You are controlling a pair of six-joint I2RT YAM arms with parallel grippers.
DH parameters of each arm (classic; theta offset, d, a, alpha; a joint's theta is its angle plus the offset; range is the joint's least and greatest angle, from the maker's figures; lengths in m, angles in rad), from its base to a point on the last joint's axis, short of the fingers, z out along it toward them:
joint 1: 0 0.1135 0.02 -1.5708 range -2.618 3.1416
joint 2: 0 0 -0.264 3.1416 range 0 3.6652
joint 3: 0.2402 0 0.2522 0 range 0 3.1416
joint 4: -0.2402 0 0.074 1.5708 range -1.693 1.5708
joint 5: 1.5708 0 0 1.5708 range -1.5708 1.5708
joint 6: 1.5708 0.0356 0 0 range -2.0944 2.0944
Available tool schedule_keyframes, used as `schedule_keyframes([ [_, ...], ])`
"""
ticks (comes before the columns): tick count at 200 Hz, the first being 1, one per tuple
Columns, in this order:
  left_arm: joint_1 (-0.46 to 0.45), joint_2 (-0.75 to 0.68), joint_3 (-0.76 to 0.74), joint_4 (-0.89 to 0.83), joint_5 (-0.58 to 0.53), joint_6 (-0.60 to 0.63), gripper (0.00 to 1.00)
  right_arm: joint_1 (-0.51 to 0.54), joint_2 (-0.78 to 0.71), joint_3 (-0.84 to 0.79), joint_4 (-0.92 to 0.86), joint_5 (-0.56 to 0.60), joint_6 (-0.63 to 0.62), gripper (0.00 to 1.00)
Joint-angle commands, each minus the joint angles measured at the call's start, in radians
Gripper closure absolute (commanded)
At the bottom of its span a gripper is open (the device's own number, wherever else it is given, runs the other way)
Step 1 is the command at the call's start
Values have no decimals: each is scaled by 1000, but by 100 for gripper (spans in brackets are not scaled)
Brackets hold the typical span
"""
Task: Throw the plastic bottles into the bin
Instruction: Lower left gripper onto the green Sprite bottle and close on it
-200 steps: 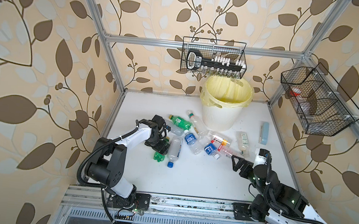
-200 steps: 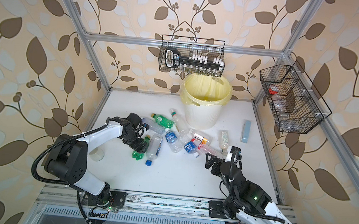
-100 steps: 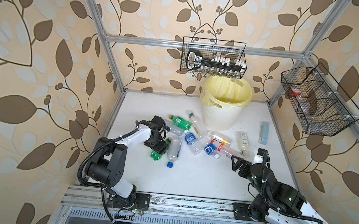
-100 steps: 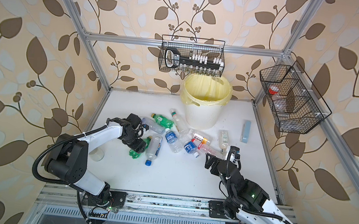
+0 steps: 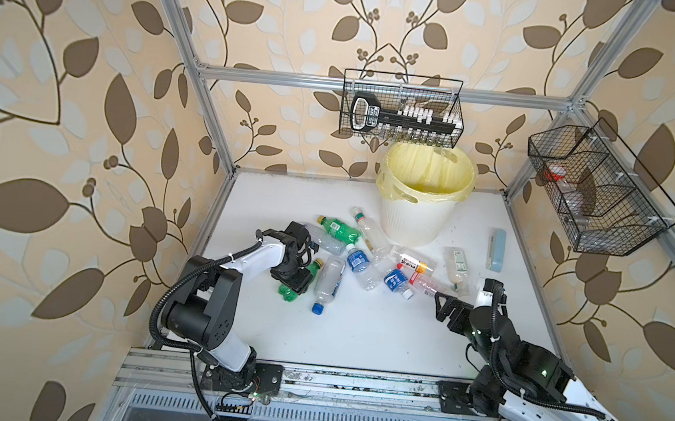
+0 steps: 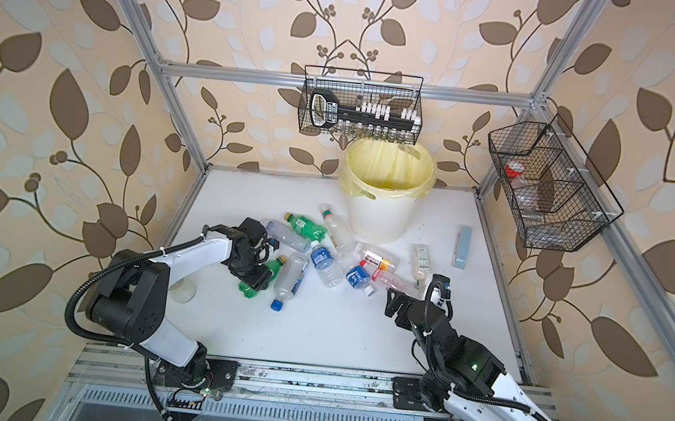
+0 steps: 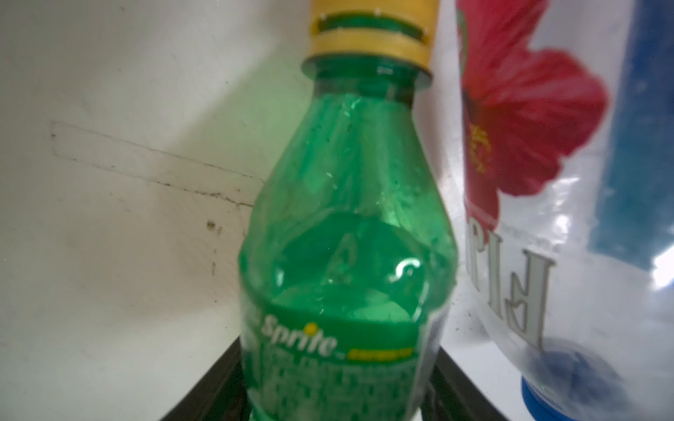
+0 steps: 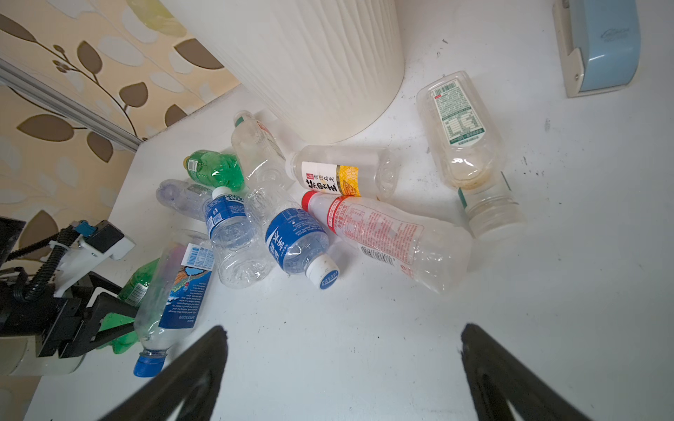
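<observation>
The left gripper (image 5: 295, 281) has just squeezed in on the green bottle (image 7: 346, 233) lying between its jaws, so a carry to the bin (image 5: 409, 226) looks next; the right gripper (image 8: 343, 364) gapes empty.

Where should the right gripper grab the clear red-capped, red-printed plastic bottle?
Probably mid-body of the clear red-capped bottle, jaws across its width, from above, on the side facing the right gripper: it lies flat, table bare there, other bottles crowd its cap end.

The Sprite bottle (image 7: 346, 226) is glossy, dented translucent green plastic. The bin (image 8: 310, 62) is matt, ribbed cream plastic. The tabletop (image 8: 565, 310) is matt white and scuffed. The wire basket (image 5: 417, 137) is black metal.
</observation>
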Motion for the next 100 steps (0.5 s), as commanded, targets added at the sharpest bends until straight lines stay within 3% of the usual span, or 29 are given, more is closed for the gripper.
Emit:
schedule_keyframes([
  [1, -9, -11, -7, 0, -20, 16, 38, 6, 7, 15, 2, 19, 4, 0],
  [46, -9, -51, 6, -30, -38, 30, 45, 6, 14, 12, 5, 14, 6, 0],
  [100, -9, -163, 115, -169, -36, 34, 45, 6, 2, 10, -1, 14, -8, 0],
])
